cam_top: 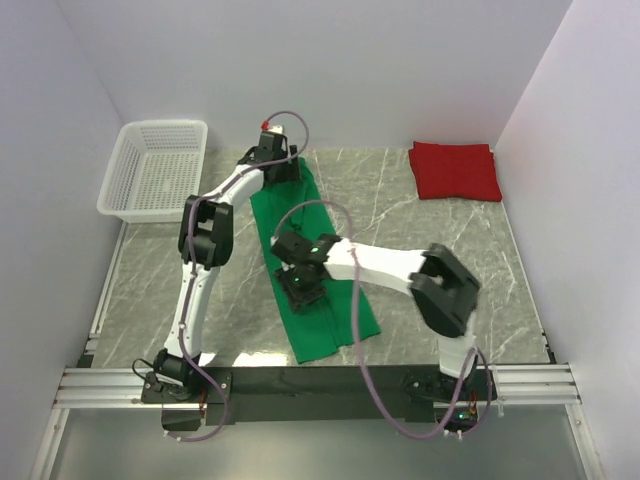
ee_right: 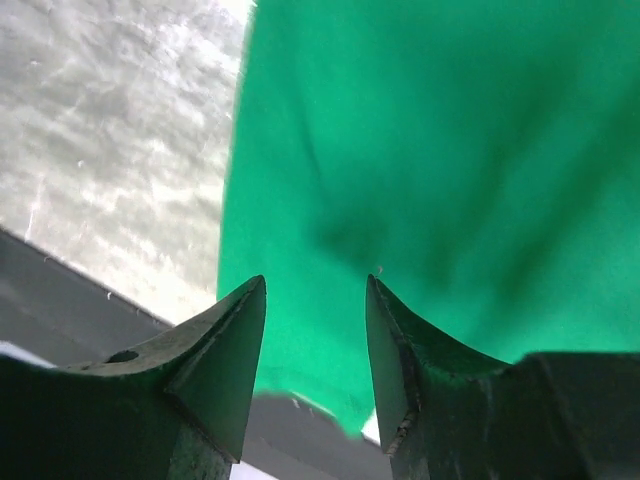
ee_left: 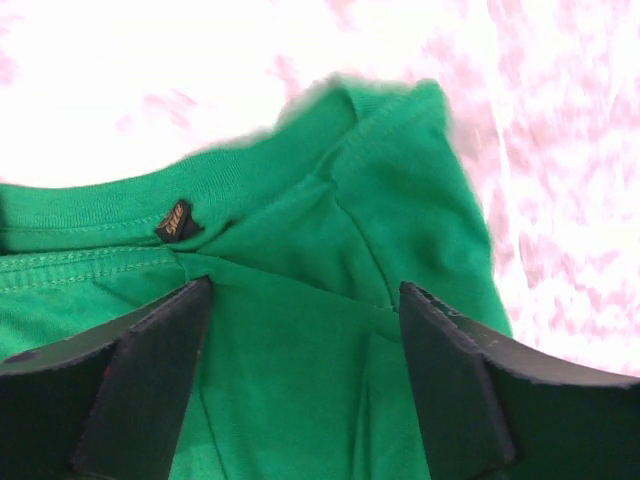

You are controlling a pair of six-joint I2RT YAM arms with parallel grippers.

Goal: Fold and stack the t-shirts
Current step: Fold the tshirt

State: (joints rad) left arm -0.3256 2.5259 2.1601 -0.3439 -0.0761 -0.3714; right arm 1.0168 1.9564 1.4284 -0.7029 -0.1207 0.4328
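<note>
The green t-shirt (cam_top: 315, 270) lies on the table as a long narrow strip, folded lengthwise, running from the far middle to the near edge. My left gripper (cam_top: 283, 168) is open over its far collar end; the left wrist view shows the green t-shirt's collar and label (ee_left: 175, 222) between the fingers (ee_left: 150, 370). My right gripper (cam_top: 303, 288) is open over the lower part of the strip; the right wrist view shows green cloth (ee_right: 420, 150) under the fingers (ee_right: 230, 340). The red t-shirt (cam_top: 455, 170) lies folded at the far right.
A white mesh basket (cam_top: 155, 170) stands at the far left of the marble table (cam_top: 440, 240). White walls close the left, back and right. A black rail (cam_top: 320, 385) runs along the near edge by the arm bases.
</note>
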